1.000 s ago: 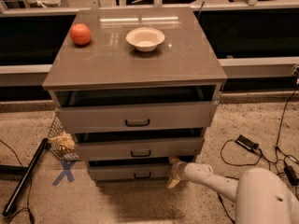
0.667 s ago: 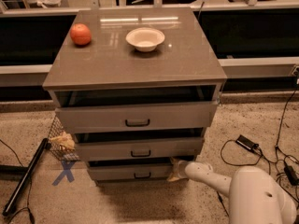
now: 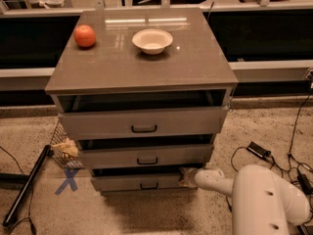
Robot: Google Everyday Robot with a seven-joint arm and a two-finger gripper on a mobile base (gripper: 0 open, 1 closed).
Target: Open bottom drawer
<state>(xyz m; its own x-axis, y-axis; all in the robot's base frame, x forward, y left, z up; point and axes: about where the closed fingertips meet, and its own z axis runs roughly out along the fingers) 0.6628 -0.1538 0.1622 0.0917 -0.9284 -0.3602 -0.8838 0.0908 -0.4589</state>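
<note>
The bottom drawer [image 3: 122, 182] is the lowest and narrowest of three grey-brown drawer fronts, with a small black bar handle [image 3: 149, 185]. A dark gap shows above its front. My gripper [image 3: 186, 177] is at the drawer's right end, close to the floor, at the end of my white arm [image 3: 215, 180] that reaches in from the lower right. It sits against the right edge of the drawer front.
The middle drawer [image 3: 146, 156] and top drawer [image 3: 143, 123] sit above, each with a dark gap. An orange [image 3: 85, 35] and a white bowl [image 3: 152, 41] rest on the cabinet top [image 3: 112, 65]. A wire basket [image 3: 64, 148], a black pole [image 3: 27, 185] and cables [image 3: 274, 160] lie on the floor.
My arm has shifted slightly left, and the gripper sits a little closer to the drawer's right end. The bottom drawer looks slightly further open.
</note>
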